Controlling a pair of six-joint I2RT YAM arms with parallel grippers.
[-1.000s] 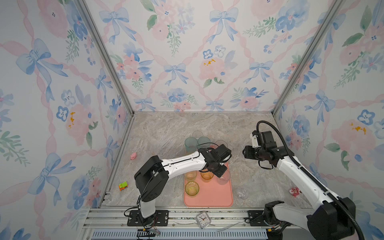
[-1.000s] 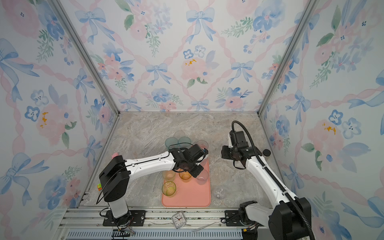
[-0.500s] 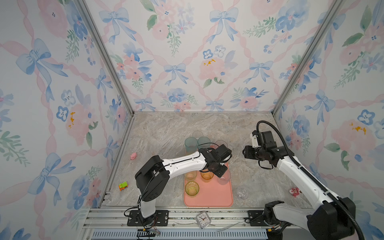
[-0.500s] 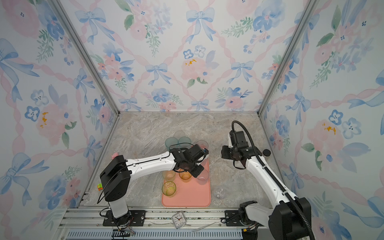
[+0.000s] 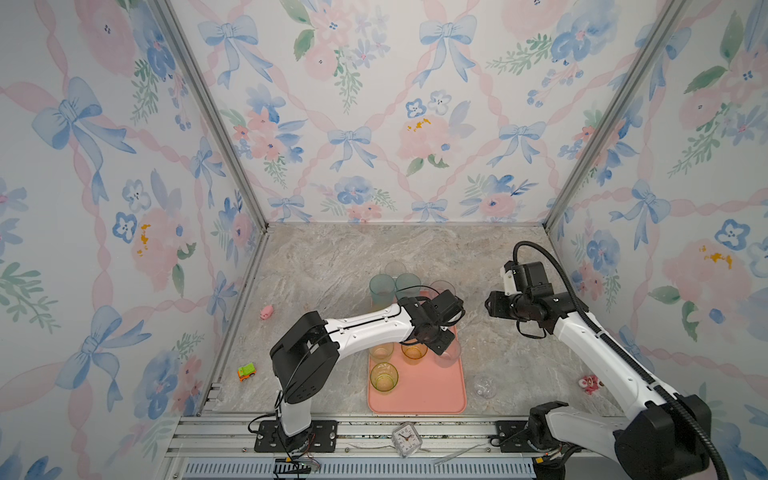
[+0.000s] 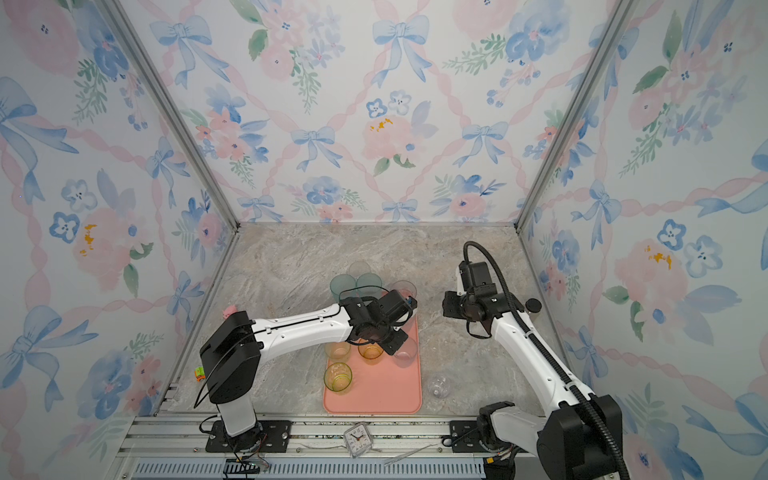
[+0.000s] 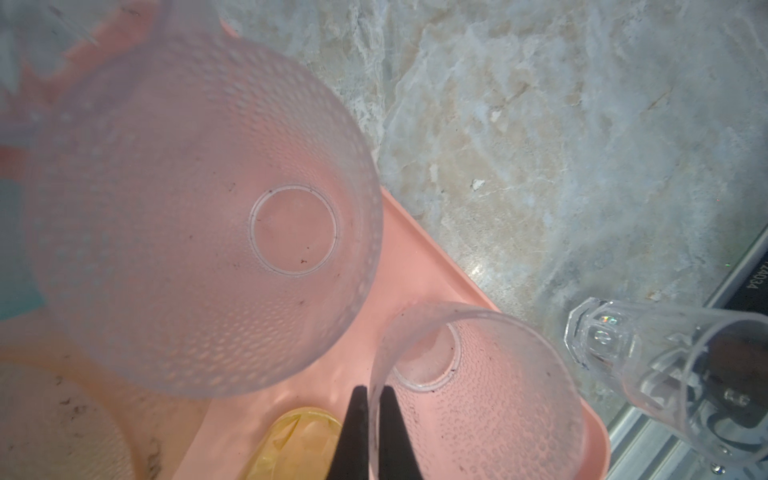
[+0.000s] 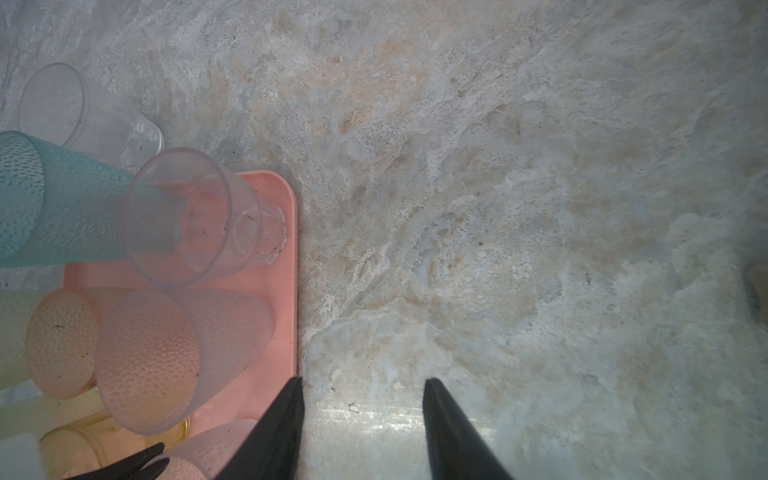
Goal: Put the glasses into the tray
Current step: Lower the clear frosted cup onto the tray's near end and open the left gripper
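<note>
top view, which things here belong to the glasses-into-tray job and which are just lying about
Job: flat salmon-pink plastic tray; teal frosted tumblers; yellow-green tumbler; frosted clear tumbler, rim pinched by left gripper; small rounded clear glass.
Lying about: small pink toy; green-orange toy car; clear-cased clock; red-white toy.
</note>
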